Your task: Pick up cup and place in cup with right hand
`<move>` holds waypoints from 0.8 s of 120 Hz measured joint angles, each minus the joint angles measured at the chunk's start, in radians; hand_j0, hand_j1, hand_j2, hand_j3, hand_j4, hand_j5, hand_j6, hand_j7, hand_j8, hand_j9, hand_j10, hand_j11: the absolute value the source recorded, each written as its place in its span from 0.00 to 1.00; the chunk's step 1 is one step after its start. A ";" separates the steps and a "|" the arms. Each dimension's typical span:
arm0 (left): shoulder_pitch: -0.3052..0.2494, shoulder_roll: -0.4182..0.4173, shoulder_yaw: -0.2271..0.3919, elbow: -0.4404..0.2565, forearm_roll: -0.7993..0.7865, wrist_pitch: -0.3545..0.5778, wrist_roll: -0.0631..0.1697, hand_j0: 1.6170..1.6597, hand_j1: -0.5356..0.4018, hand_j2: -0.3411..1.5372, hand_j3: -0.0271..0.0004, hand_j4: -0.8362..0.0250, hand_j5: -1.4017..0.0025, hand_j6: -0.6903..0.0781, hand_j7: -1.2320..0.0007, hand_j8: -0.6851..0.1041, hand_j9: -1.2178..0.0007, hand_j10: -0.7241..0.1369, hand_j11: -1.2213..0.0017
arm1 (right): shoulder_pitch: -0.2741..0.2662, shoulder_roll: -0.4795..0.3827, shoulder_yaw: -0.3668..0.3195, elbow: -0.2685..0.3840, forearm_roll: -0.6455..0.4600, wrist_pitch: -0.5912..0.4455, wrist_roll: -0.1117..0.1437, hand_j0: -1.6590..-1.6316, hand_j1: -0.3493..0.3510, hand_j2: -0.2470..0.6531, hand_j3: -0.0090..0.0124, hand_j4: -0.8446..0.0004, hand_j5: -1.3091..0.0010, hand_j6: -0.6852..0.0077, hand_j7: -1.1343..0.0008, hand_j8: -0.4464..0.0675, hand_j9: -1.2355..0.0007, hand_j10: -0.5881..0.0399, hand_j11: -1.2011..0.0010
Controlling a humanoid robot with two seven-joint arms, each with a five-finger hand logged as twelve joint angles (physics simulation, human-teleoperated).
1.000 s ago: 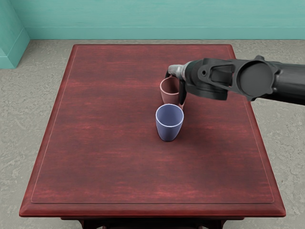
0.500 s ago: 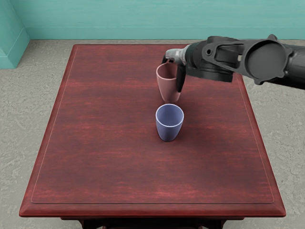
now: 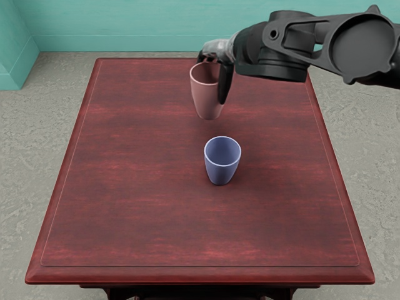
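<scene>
Right hand (image 3: 219, 52): pink cup (image 3: 205, 97) is pinched, held above the table (image 3: 131, 194)
Blue cup (image 3: 220, 174): is supported upright by the table

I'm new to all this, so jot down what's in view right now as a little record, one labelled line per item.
held item: pinkish-red tapered cup, upright, apparently raised above the table
holder: black and grey right hand, fingers around the cup's rim area
other cup: blue tapered cup, upright, standing on the table
table: dark red, wood-look top
cup positions: pinkish-red one farther back and slightly left in the picture; cups apart
left hand: out of view
task state: neither cup is inside the other
</scene>
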 joint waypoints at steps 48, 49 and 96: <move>0.000 0.000 0.000 0.000 0.000 0.000 0.000 0.96 0.94 0.18 0.98 0.97 1.00 0.90 1.00 0.87 1.00 0.84 1.00 | 0.065 -0.005 0.000 0.090 0.079 -0.015 0.001 0.29 0.78 0.39 0.44 0.73 0.35 0.72 0.31 0.39 0.31 0.07 0.28; 0.000 0.000 0.000 0.000 0.000 0.000 0.000 0.96 0.94 0.18 0.98 0.97 1.00 0.90 1.00 0.87 1.00 0.84 1.00 | 0.066 -0.005 0.000 0.092 0.079 -0.015 0.001 0.29 0.78 0.39 0.44 0.73 0.35 0.72 0.31 0.39 0.31 0.07 0.28; 0.013 0.000 0.000 0.000 0.000 0.000 0.000 0.96 0.94 0.18 0.98 0.97 1.00 0.90 1.00 0.87 1.00 0.84 1.00 | 0.088 -0.041 0.008 0.193 0.124 -0.027 0.001 0.30 0.77 0.38 0.45 0.71 0.35 0.71 0.31 0.38 0.31 0.07 0.28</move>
